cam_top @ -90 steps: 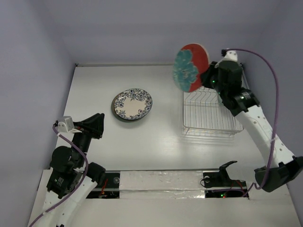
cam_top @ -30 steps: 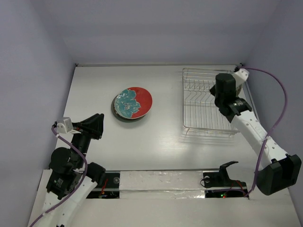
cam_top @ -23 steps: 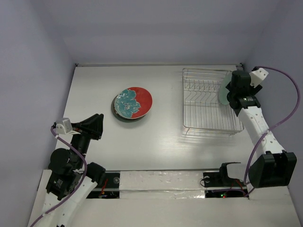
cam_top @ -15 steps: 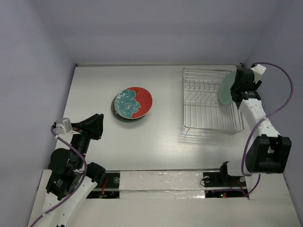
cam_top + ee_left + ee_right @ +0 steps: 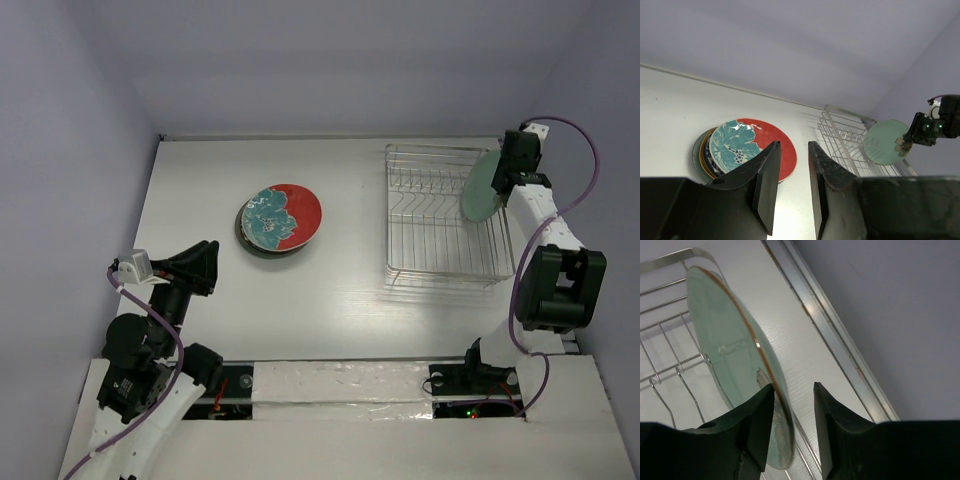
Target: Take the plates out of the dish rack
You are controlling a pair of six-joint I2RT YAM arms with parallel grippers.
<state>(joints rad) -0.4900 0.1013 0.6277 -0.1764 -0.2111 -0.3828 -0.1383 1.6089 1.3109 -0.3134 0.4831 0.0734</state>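
Pale green and standing on edge, one plate [image 5: 480,188] sat at the far right end of the dish rack [image 5: 430,240], leaning a little, with its lower rim down among the wires. The right jaws reached over its upper rim. In the right wrist view the thin edge of the plate ran between the two dark fingers [image 5: 752,430], lying close by one of them with a clear gap to the other. The jaws therefore stood partly open around the plate, not clamped on it.

The other plates lay flat in a stack [image 5: 246,236] on the white tabletop [image 5: 330,300], left of the rack and well apart from it. The top plate [image 5: 290,212] was red with a large teal flower. Below it the left wrist view showed the edges of a blue-patterned, a brown and a teal plate.

The left arm [image 5: 150,340] sat low by the near left corner, far from the rack. Its jaws pointed toward the stack with a narrow gap between them and held nothing. A purple cable [image 5: 583,135] looped from the wrist of the right arm [image 5: 545,225], close to the lavender wall.
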